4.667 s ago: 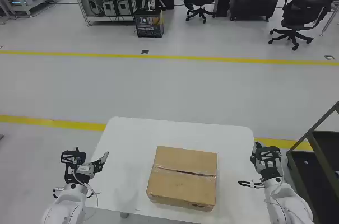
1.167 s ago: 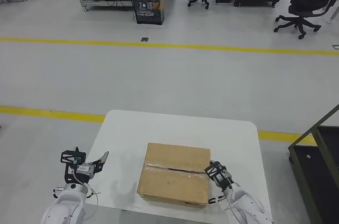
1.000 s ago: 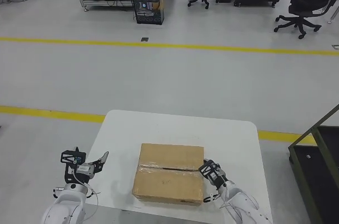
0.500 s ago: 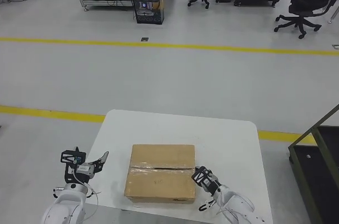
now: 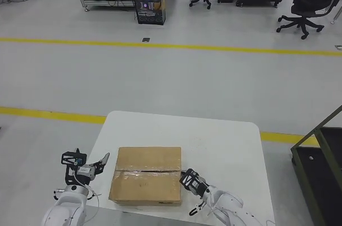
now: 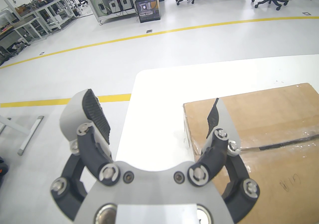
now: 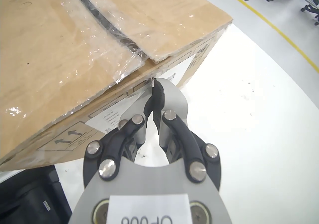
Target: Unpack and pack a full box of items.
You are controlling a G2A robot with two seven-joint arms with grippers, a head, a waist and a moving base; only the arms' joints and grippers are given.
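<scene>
A closed brown cardboard box [image 5: 146, 179] with clear tape along its top seam sits near the front left of the white table [image 5: 216, 147]. My right gripper [image 5: 189, 182] is shut, its tips pressed against the box's right side wall [image 7: 174, 72] just under the top flap. My left gripper [image 5: 102, 161] stands open beside the table's left edge, a short way from the box's left end [image 6: 261, 120]. Its fingers [image 6: 96, 115] hold nothing.
A dark metal-framed cart [image 5: 323, 164] stands to the right of the table. Yellow floor lines [image 5: 46, 122] run behind the table, with office chairs and workbenches far back. The table's right half and back are bare white surface.
The right arm came in from the table's right edge, met the box's right side and has pushed it steadily leftward across the table. The left gripper has stayed still.
</scene>
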